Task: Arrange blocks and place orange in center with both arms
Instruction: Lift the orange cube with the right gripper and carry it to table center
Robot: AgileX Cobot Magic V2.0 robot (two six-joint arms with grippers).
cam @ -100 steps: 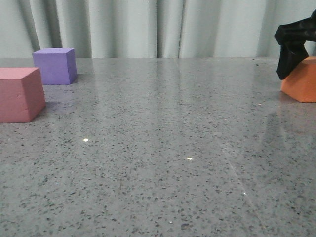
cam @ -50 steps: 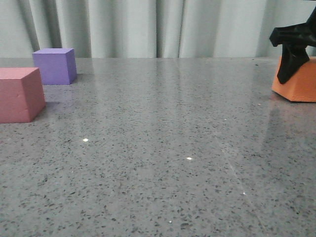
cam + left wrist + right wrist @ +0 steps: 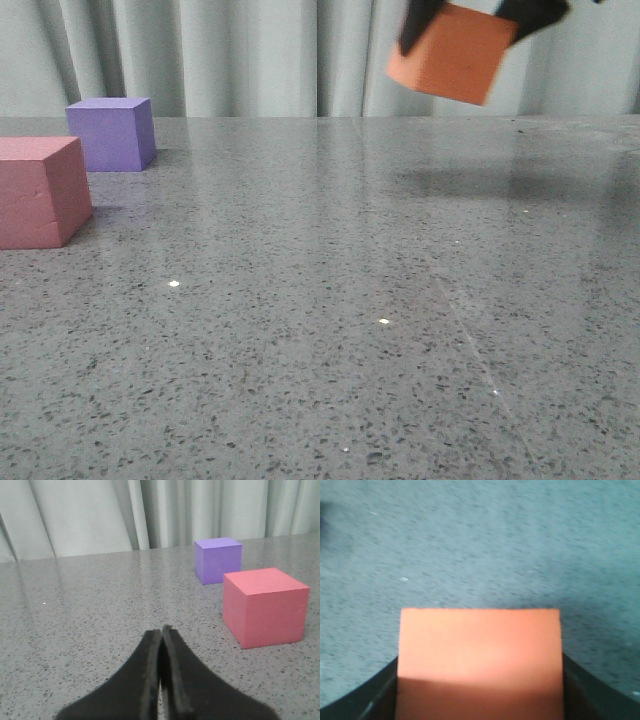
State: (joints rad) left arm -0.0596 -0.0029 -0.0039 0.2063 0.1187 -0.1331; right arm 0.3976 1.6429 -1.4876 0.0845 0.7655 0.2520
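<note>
My right pincer [image 3: 470, 20] was clamped on the orange matte foam cube [image 3: 452, 53], one black finger [image 3: 418, 22] on each side of it. I held that cube high above the grey speckled stone table [image 3: 330, 300], tilted, with one corner dipping lower on the right. It hung right of the middle of the scene, in front of the pale pleated curtain [image 3: 250, 55], touching nothing but my fingers. A soft dark shadow lay on the far right part of the table beneath it. From my right wrist, the orange cube [image 3: 480, 660] filled the space between my two dark fingers [image 3: 375, 700], its flat face toward the camera and the blurred grey table [image 3: 480, 540] well below.

My left pincer [image 3: 161, 680] was closed on nothing, its two black fingers pressed together, tips touching, low over the table [image 3: 75, 605]. It did not show in the front view.

The pink-red matte foam cube [image 3: 38, 192] sat on the table at the far left edge of the scene. The purple matte foam cube [image 3: 110, 133] stood just behind it, farther back and slightly to the right, with a small gap between them. From my left wrist, the pink-red cube [image 3: 264, 606] was the nearer one and the purple cube [image 3: 218, 560] stood beyond it, both upright and flat on the table
</note>
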